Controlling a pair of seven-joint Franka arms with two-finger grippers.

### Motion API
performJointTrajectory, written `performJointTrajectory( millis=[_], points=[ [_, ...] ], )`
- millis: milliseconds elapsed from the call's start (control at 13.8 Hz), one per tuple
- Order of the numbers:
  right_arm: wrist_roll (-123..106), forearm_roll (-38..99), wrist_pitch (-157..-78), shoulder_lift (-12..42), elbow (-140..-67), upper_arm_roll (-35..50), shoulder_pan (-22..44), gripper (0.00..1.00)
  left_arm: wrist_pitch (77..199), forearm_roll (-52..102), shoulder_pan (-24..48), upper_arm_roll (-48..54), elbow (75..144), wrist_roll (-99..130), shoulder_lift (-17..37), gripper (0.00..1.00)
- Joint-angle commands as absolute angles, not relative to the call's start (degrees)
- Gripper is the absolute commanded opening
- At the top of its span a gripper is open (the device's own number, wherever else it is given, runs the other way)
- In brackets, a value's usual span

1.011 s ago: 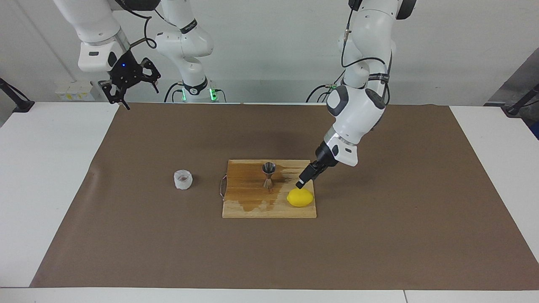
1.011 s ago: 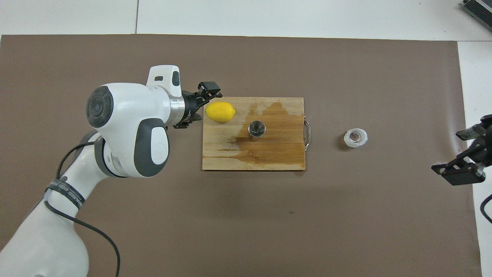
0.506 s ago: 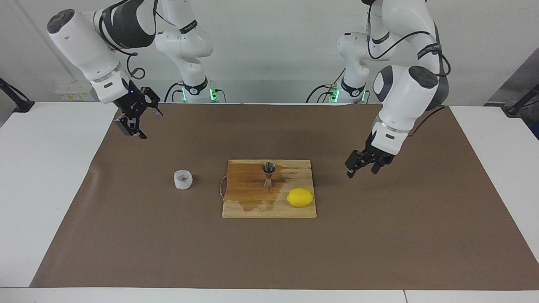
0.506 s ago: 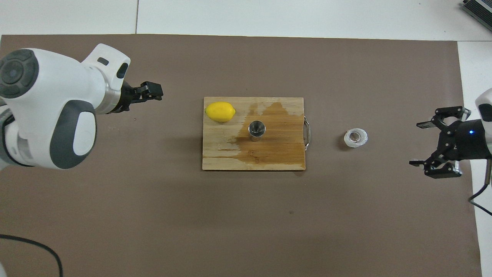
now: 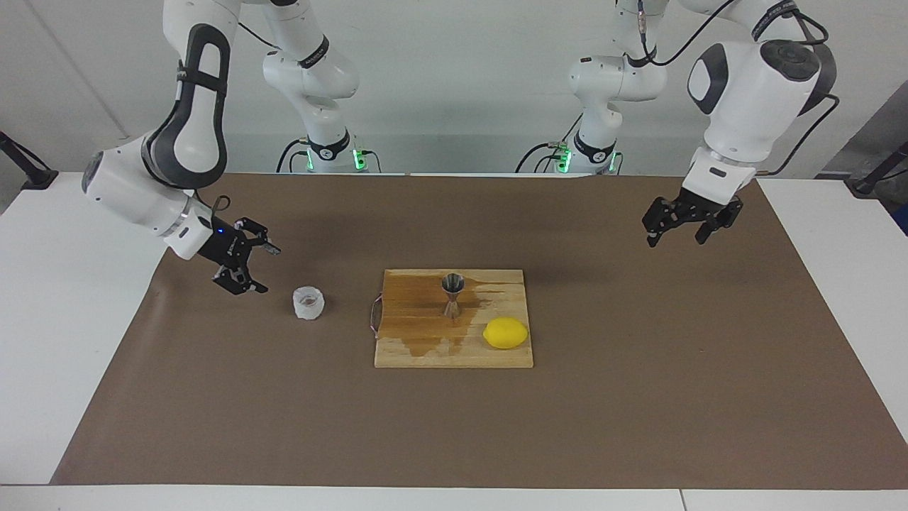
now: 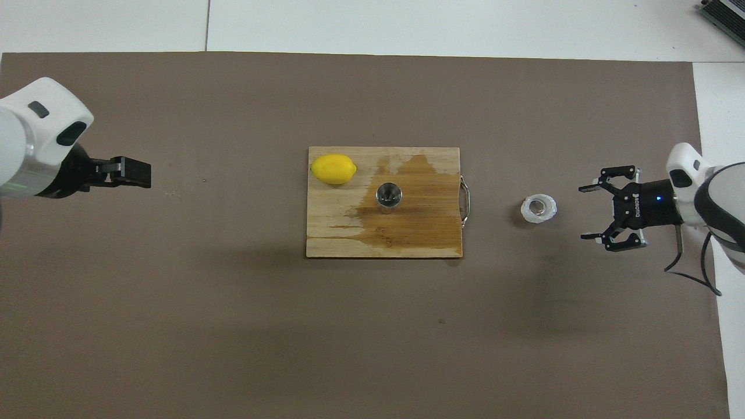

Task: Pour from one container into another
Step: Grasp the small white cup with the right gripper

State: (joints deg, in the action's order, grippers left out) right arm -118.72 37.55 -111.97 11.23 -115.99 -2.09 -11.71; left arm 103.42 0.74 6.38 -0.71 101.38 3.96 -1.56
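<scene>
In the facing view's centre-left, bare brown paper mat point(image 5: 213, 369) surrounds the small crinkled translucent plastic cup point(image 5: 308, 303). Nearest obstacles: the wooden cutting board point(image 5: 425, 351), its upright steel hourglass jigger point(image 5: 452, 294) and yellow lemon point(image 5: 506, 333).

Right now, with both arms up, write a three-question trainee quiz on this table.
1. True or false: the steel jigger stands upright on the wooden cutting board.
2. Which gripper is beside the plastic cup? A) left gripper B) right gripper
3. Fill in: the fruit on the board is a ____.

Key: 1 true; 2 B, open and not touching; 3 lemon.
</scene>
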Motion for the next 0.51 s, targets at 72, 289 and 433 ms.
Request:
performJointTrajectory(
  millis=[72, 289, 433],
  points=[
    [-125.91, 45.24, -110.92, 16.85, -115.14, -1.67, -12.39, 1.00, 95.72, -0.35, 3.08, -0.18, 93.35, -1.40, 0.26, 1.00],
    [-132.10, 48.08, -112.76, 19.77, -113.91, -1.67, -12.30, 1.00, 93.60, -0.26, 1.93, -0.18, 92.20, -4.04, 0.09, 1.00],
    [-135.16, 49.56, -113.20, 22.05, -113.82, -1.32, -11.43, 1.00, 92.47, 0.26, 1.93, -0.09, 92.02, -3.96, 0.09, 1.00]
  ],
)
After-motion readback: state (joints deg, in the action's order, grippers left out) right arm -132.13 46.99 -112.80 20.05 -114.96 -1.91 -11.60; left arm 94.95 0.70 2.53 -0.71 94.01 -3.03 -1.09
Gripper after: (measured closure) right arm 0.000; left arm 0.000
